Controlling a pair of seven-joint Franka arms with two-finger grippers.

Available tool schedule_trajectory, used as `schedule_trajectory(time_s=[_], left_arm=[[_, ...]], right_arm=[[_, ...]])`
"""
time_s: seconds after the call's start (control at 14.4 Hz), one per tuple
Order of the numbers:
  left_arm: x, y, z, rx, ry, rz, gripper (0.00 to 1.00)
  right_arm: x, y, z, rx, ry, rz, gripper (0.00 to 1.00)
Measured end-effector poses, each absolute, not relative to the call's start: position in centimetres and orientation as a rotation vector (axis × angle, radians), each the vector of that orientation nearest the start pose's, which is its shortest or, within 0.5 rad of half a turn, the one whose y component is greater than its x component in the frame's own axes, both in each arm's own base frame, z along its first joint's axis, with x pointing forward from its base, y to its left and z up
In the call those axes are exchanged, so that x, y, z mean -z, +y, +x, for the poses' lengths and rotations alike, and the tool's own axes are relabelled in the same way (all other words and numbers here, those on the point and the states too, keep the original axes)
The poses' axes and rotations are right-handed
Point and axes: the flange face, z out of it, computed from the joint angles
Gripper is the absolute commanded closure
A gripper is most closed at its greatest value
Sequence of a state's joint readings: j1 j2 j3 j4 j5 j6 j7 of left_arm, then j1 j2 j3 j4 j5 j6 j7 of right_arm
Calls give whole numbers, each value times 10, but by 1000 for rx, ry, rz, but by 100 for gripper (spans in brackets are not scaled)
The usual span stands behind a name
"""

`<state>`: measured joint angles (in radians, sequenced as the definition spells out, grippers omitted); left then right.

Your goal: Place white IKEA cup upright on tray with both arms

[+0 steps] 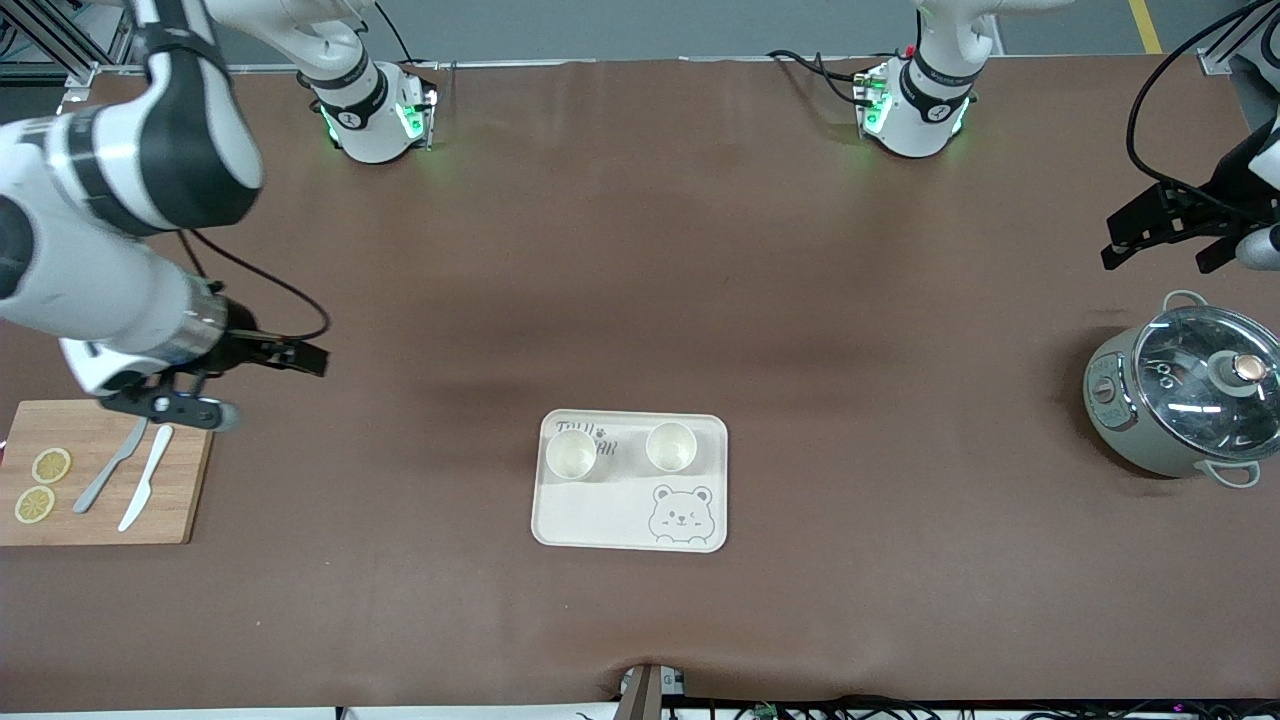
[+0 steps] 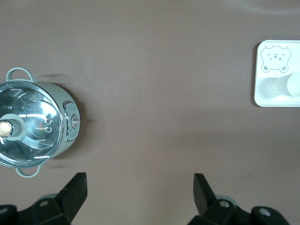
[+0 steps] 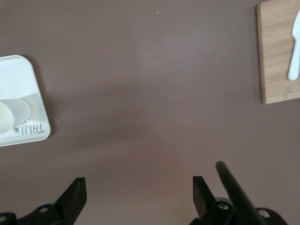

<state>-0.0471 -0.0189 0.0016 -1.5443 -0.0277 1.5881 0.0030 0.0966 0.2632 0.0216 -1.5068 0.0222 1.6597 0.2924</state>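
Pincer fingers of both arms stand apart and empty: right pincer (image 1: 215,385) over bare tabletop between the tray and the wooden cutting board (image 1: 100,520), left pincer (image 1: 1165,235) over bare tabletop beside the grey lidded pot (image 1: 1185,405). Two white cups (image 1: 571,453) stand upright on the cream bear-print tray (image 1: 630,525) on the brown tabletop (image 1: 640,250), so the task looks finished.

High front camera, down-facing wrist cameras share the tray (image 1: 630,520).

Both arms apart (fingers (image 2: 75,192) wide)
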Motion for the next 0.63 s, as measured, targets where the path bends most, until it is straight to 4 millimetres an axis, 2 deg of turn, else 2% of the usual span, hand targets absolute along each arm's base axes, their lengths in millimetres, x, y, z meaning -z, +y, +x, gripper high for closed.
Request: schedule_trajectory(time_s=[0.14, 0.35, 0.49, 0.63], left_arm=[[-650, -27, 550, 100, 74, -3168, 0], [-650, -25, 550, 101, 69, -3168, 0], [-650, -24, 550, 101, 66, -3168, 0], [-649, -23, 551, 97, 74, -3168, 0]], right_arm=[[-505, 44, 629, -177, 231, -3116, 0], [-506, 11, 631, -165, 193, -3112, 0], [-505, -2, 632, -154, 190, -3110, 0], [-505, -4, 632, -149, 188, -3110, 0]])
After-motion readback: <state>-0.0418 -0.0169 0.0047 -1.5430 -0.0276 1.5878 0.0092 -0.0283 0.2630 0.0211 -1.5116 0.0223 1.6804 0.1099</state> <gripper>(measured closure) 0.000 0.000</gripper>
